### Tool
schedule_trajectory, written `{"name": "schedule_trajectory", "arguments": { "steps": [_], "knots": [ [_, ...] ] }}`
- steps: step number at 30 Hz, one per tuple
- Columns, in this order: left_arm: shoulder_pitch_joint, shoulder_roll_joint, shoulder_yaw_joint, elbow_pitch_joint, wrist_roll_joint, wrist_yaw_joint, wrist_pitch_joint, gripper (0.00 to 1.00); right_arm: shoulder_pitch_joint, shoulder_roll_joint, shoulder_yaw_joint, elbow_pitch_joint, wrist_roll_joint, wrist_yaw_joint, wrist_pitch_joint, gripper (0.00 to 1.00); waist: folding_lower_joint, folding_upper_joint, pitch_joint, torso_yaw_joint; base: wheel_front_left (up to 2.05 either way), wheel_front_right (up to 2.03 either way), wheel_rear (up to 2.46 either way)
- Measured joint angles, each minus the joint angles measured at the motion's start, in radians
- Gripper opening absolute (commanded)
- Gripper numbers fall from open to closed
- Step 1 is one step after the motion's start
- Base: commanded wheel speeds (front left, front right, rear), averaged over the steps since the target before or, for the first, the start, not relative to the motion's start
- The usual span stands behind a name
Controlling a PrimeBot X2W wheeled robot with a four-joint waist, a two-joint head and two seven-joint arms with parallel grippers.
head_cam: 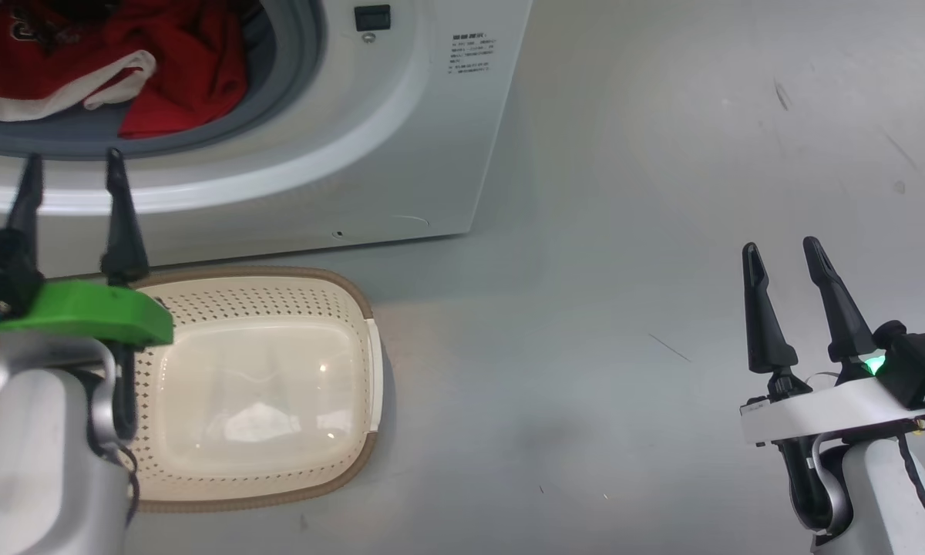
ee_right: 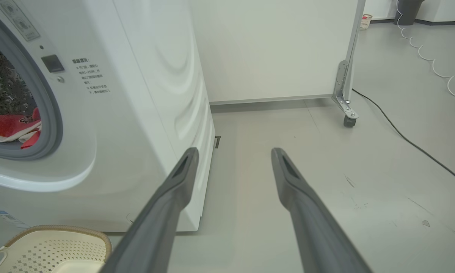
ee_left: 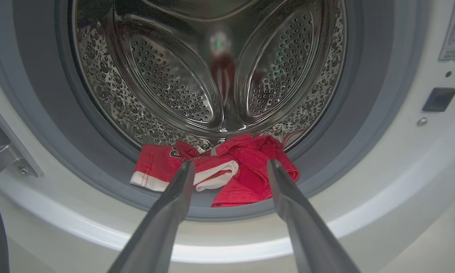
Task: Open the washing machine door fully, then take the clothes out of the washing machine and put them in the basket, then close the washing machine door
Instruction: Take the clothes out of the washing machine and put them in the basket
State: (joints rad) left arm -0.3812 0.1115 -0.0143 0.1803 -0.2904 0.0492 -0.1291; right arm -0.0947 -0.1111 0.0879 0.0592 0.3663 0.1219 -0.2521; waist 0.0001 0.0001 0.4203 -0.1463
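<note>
**A:** Red with white trim; that's the clothes point(head_cam: 85, 69), heaped at the near lip of the steel drum point(ee_left: 212, 76) and spilling onto the grey seal point(ee_left: 60, 144); they sit inside the washing machine point(head_cam: 401, 139), far left of the scene, its mouth uncovered.

**B:** And the left gripper point(head_cam: 73, 156)?

**A:** Released, fingers spread wide with nothing between them; it hangs just in front of the drum mouth, aimed at the clothes, tips about level with the seal's near edge; whether they touch the cloth I cannot tell.

**B:** The basket point(head_cam: 277, 274)?

**A:** On the floor point(head_cam: 624, 308), just beside the machine's front, on its near side and below the left arm; cream, perforated, brown rim; its bare bottom shines.

**B:** The right gripper point(head_cam: 781, 247)?

**A:** Released too, jaws apart and grasping nothing; it hovers over grey floor, well to the right of machine and basket; its wrist view looks past the machine's side to a white panel point(ee_right: 273, 49) on a castor point(ee_right: 349, 121).
</note>
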Motion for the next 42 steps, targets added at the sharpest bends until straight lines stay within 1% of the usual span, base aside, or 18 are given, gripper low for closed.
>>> {"name": "schedule_trajectory", "arguments": {
  "steps": [5,9,14,20,27,31,42],
  "knots": [
    [-0.100,0.056,0.042,0.014,0.000,0.009,0.073,1.00,-0.028,0.003,0.019,0.001,0.008,0.000,0.000,1.00,0.0000,0.0000,0.055,-0.038,0.00,0.00,0.00],
    [-0.170,0.116,0.075,0.041,0.006,0.026,0.133,1.00,-0.054,0.011,0.029,0.001,0.018,0.000,0.000,1.00,0.0001,0.0000,0.093,-0.071,0.00,0.00,0.00],
    [-0.245,0.166,0.076,0.087,0.038,0.029,0.203,1.00,-0.072,0.014,0.035,0.004,0.021,0.000,0.000,1.00,0.0000,0.0000,0.135,-0.106,0.00,0.00,0.00],
    [-0.328,0.185,0.061,0.152,0.064,0.038,0.286,1.00,-0.092,0.014,0.034,0.007,0.029,0.000,0.000,1.00,0.0000,0.0000,0.177,-0.132,0.00,0.00,0.00],
    [-0.392,0.216,0.072,0.241,0.086,0.050,0.370,1.00,-0.123,0.013,0.049,0.013,0.030,0.000,0.000,1.00,0.0000,0.0000,0.208,-0.148,0.00,0.00,0.00],
    [-0.416,0.235,0.082,0.279,0.097,0.051,0.387,1.00,-0.128,0.013,0.052,0.017,0.030,0.000,0.000,1.00,0.0000,0.0000,0.219,-0.157,0.00,0.00,0.00],
    [-0.489,0.236,0.065,0.342,0.109,0.052,0.429,1.00,-0.142,0.013,0.055,0.023,0.031,0.000,0.000,1.00,0.0000,0.0000,0.234,-0.162,0.00,0.00,0.00]
  ]
}}
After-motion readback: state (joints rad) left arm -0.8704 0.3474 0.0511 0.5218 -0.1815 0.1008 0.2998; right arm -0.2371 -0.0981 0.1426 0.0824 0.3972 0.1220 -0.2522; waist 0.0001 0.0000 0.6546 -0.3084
